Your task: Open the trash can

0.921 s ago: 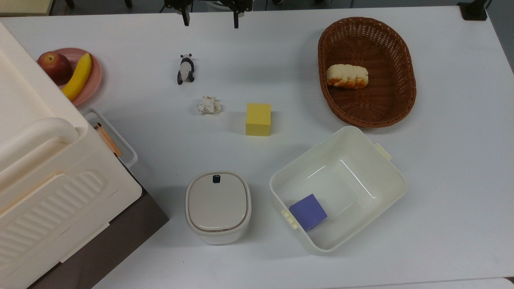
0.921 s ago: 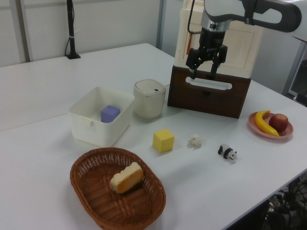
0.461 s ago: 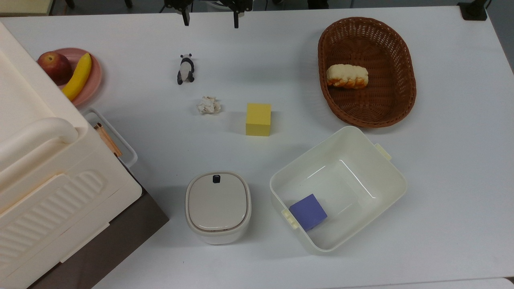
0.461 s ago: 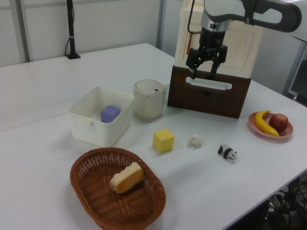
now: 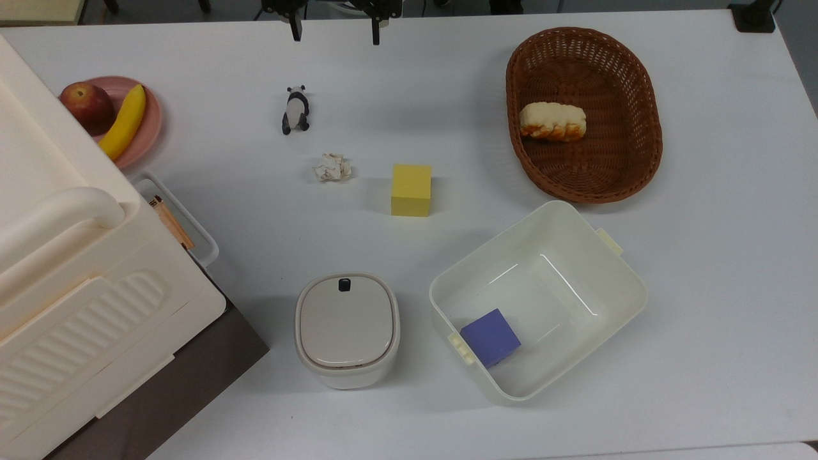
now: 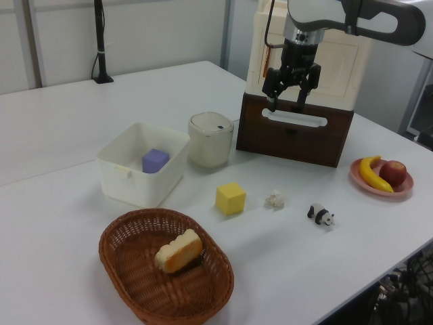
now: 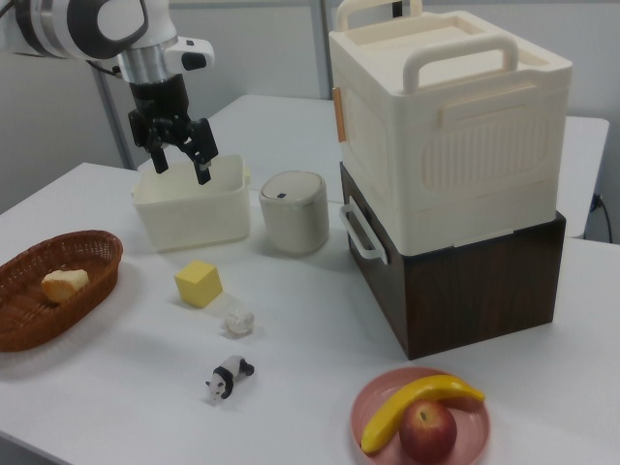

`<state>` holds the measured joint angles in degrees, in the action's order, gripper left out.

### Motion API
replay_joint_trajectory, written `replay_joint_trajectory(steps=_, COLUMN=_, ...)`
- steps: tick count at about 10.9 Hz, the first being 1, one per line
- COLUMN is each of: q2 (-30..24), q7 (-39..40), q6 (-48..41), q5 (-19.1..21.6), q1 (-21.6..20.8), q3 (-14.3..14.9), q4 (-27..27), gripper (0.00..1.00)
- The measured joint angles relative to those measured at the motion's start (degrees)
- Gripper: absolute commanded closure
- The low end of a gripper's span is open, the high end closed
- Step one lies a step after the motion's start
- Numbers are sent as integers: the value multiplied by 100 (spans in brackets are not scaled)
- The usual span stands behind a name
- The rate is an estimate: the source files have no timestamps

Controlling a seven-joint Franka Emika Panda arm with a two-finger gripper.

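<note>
While our gripper hangs high with its 2 fingers spread and empty, the trash can sits shut, its button unpressed.

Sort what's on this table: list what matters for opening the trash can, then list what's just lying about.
For the job:
trash can, lid shut
its dark button
gripper, open, up in the air

Lying about:
cream tub holding a purple block
yellow block
paper ball
toy panda
basket with bread
pink plate with fruit
big cream box
</note>
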<state>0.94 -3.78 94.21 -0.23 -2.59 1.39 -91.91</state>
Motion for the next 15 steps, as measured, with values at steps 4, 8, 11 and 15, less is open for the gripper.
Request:
replay_joint_trajectory(steps=4, q2=0, q7=0, q6=0, q5=0, q1=0, q3=0, q4=0, gripper=0)
replay_joint_trajectory(steps=8, q2=31, q7=0, q6=261, q5=0, q1=0, q3=0, q4=-3, gripper=87)
replay_joint_trajectory(steps=11, q2=239, q7=1, q6=1044, q5=0, q1=0, q3=0, q4=-12, gripper=100)
replay_joint_trajectory(steps=15, q2=799, q7=0, q6=2418, q5=-2, q1=0, q3=0, q4=-4, gripper=100)
